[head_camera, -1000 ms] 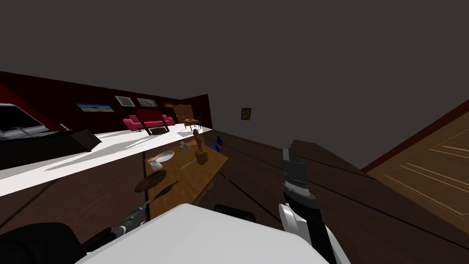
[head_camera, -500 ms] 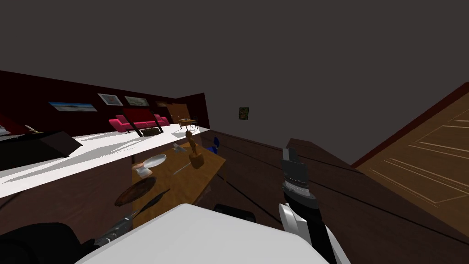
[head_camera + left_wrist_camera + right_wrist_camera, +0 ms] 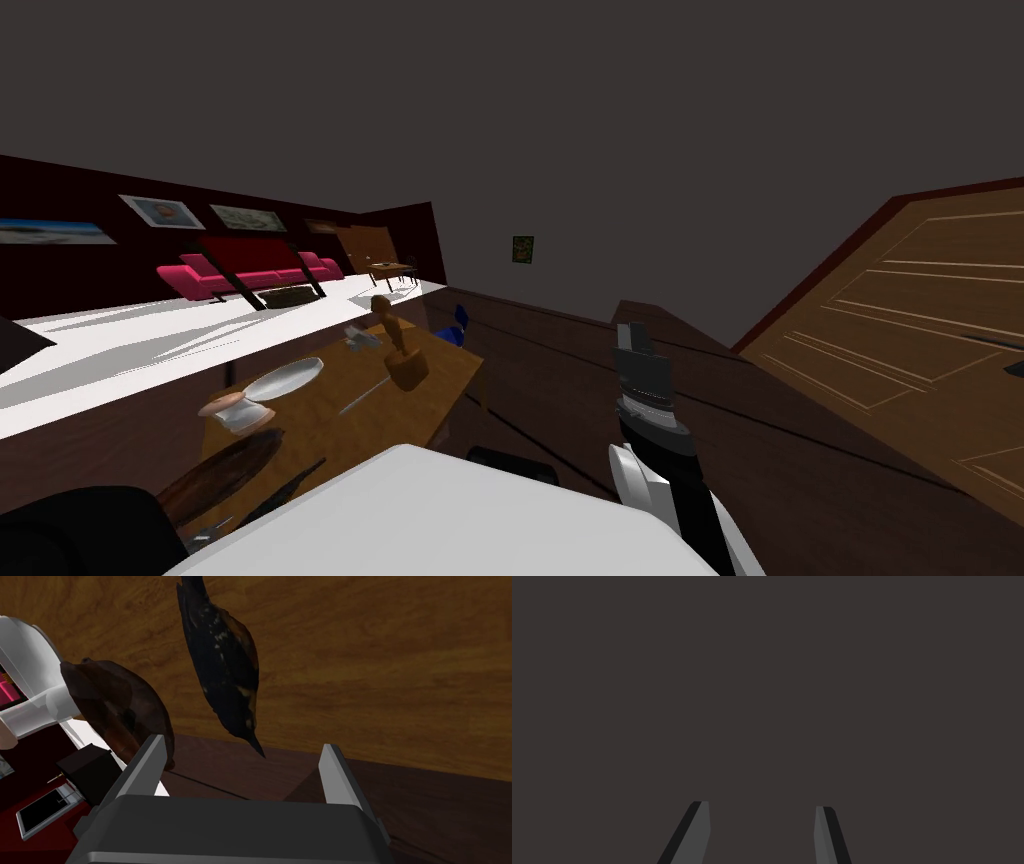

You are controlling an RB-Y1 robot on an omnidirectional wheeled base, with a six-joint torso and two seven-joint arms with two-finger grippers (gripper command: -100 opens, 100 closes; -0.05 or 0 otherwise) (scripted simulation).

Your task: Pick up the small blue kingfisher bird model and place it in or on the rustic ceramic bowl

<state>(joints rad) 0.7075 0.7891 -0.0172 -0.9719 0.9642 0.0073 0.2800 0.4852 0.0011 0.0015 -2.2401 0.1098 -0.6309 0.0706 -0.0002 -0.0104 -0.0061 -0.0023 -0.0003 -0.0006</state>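
A bird model (image 3: 222, 666), dark with orange patches and a long pointed beak, lies on the wooden table (image 3: 390, 676) just ahead of my left gripper (image 3: 244, 743). That gripper is open, its beak tip between the fingers, nothing held. Beside the bird sits a dark brown bowl (image 3: 120, 711). In the head view the bird (image 3: 285, 487) and the bowl (image 3: 215, 480) lie at the table's near end. My right gripper (image 3: 632, 340) is raised to the right of the table, open (image 3: 762, 803) and empty.
Further along the table (image 3: 330, 420) stand a white dish (image 3: 285, 378), a mushroom-shaped piece (image 3: 232, 408), a brown statuette (image 3: 400, 350) and a small grey figure (image 3: 360, 337). A blue object (image 3: 455, 325) shows at the far end. A wooden door (image 3: 900, 300) is on the right.
My view has swung and come closer: the table has slid down and left and grown, and the door on the right fills more. The right arm keeps its pose.
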